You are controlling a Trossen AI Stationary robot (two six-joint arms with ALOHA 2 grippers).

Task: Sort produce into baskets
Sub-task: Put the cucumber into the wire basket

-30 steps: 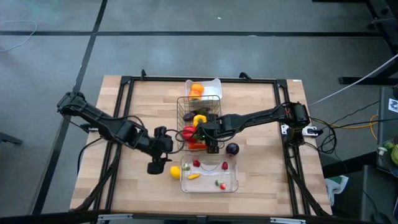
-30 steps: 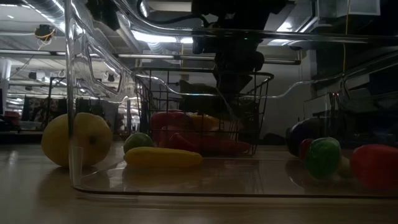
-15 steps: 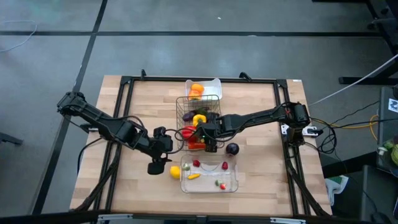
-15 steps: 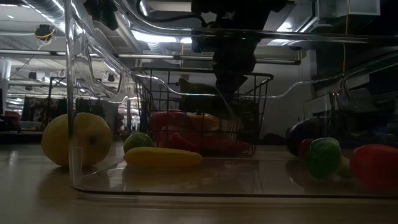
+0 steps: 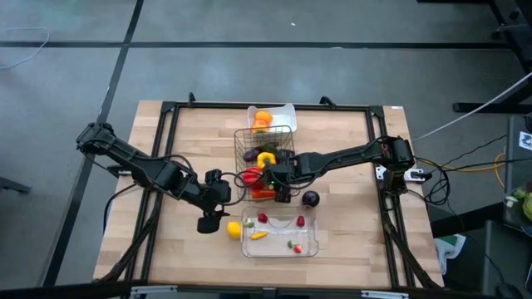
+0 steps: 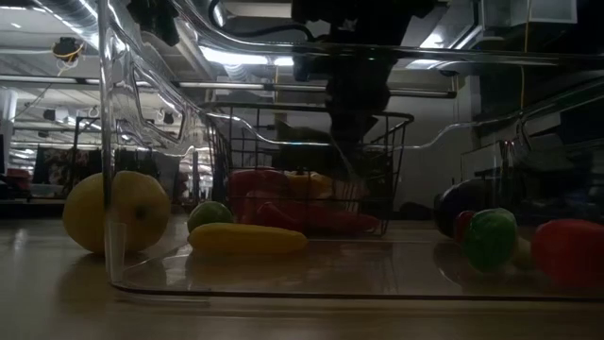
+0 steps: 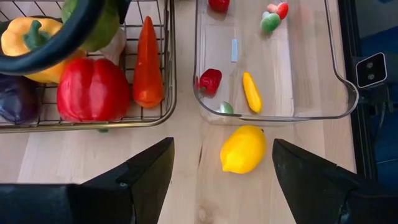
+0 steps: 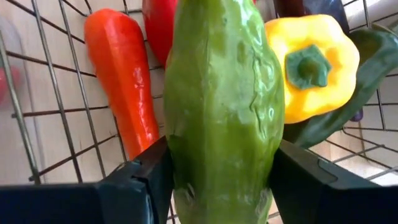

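Note:
My right gripper [image 5: 280, 181] hangs over the wire basket [image 5: 266, 158], shut on a green cucumber [image 8: 222, 106]. Under it in the basket lie a carrot [image 8: 121, 87], a yellow pepper [image 8: 308, 65] and a red pepper [image 7: 93, 90]. My left gripper [image 7: 224, 186] stands open above the table. The lemon [image 7: 244, 149] lies on the wood ahead of its fingers, beside the clear tray [image 7: 339, 81], untouched. The clear tray holds a few small pieces of produce. The white tray [image 5: 287, 110] at the far edge holds orange produce. A purple eggplant [image 5: 310, 198] lies on the table. My right gripper pinches the cucumber between its two fingers, one on each long side [image 8: 177, 168]. The fingers slant down from the table's right side and run along the cucumber. It sticks out past the fingertips over the basket's inside, above the carrot and peppers.
The basket's wire rim [image 6: 311, 115] stands high around my right gripper. The clear tray's wall [image 6: 109, 142] rises next to the lemon [image 6: 115, 210]. A black frame [image 5: 166, 112] borders the table top. Bare wood lies to the left and right of the containers.
My right gripper has rolled a little about its own line with the cucumber in it, and has stayed over the basket. My left gripper has kept still.

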